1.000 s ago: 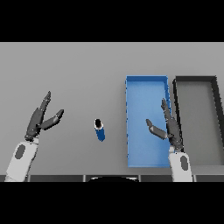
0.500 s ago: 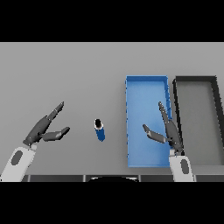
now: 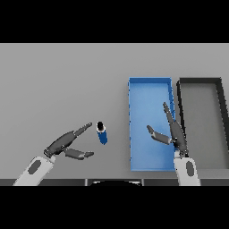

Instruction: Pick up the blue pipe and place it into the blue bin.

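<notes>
From where I stand, nothing here carries writing I can read. The short blue cylindrical pipe (image 3: 102, 133), the rectangular blue bin (image 3: 150, 89) and the dark grey rectangular bin (image 3: 200, 81) all show plain, unmarked surfaces.

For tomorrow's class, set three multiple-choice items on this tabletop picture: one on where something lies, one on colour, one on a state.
1. Where is the blue pipe?
A. inside the blue bin
B. on the table, left of the blue bin
C. inside the dark bin

2. What colour is the bin at the far right?
A. dark grey
B. red
C. yellow

3. How is the left hand?
A. curled round the pipe
B. open, next to the pipe
C. resting in a bin

Answers:
1 B, the pipe stands on the grey table, apart from the blue bin.
2 A, the dark bin sits beside the blue one.
3 B, its fingers are straight, reaching toward the pipe.
</notes>
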Robot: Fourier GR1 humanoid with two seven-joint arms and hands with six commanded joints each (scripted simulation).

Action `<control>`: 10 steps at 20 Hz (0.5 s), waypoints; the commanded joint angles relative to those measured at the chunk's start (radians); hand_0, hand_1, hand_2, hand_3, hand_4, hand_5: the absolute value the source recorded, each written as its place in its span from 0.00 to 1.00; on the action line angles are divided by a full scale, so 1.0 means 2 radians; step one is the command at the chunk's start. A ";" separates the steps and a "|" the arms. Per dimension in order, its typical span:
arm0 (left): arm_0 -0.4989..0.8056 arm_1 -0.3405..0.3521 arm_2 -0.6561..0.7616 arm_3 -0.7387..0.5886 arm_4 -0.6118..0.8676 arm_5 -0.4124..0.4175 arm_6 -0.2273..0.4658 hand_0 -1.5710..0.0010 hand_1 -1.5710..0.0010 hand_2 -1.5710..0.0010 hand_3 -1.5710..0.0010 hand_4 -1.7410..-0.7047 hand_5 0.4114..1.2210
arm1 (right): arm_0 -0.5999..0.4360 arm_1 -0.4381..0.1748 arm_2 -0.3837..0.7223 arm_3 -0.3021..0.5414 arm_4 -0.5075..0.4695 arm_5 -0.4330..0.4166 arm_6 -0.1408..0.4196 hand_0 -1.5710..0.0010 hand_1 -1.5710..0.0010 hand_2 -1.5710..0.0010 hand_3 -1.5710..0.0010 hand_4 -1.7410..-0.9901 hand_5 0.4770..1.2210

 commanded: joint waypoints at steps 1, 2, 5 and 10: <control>-0.003 -0.006 -0.004 0.006 -0.006 0.001 0.001 1.00 1.00 1.00 1.00 0.61 0.06 | 0.005 0.001 0.001 -0.002 -0.002 0.002 -0.004 1.00 1.00 1.00 1.00 0.70 0.13; -0.007 -0.014 -0.008 0.009 -0.010 0.003 -0.004 1.00 1.00 1.00 1.00 0.60 0.07 | 0.001 0.004 0.002 0.009 0.002 0.000 -0.003 1.00 1.00 1.00 1.00 0.71 0.13; -0.022 -0.048 -0.018 0.032 -0.020 0.011 -0.018 1.00 1.00 1.00 1.00 0.57 0.09 | 0.003 0.007 0.000 0.002 -0.005 0.000 -0.003 1.00 1.00 1.00 1.00 0.71 0.11; -0.043 -0.104 -0.025 0.087 -0.034 0.029 -0.024 1.00 1.00 1.00 1.00 0.59 0.10 | 0.006 0.008 -0.003 0.007 -0.008 0.001 -0.006 1.00 1.00 1.00 1.00 0.71 0.10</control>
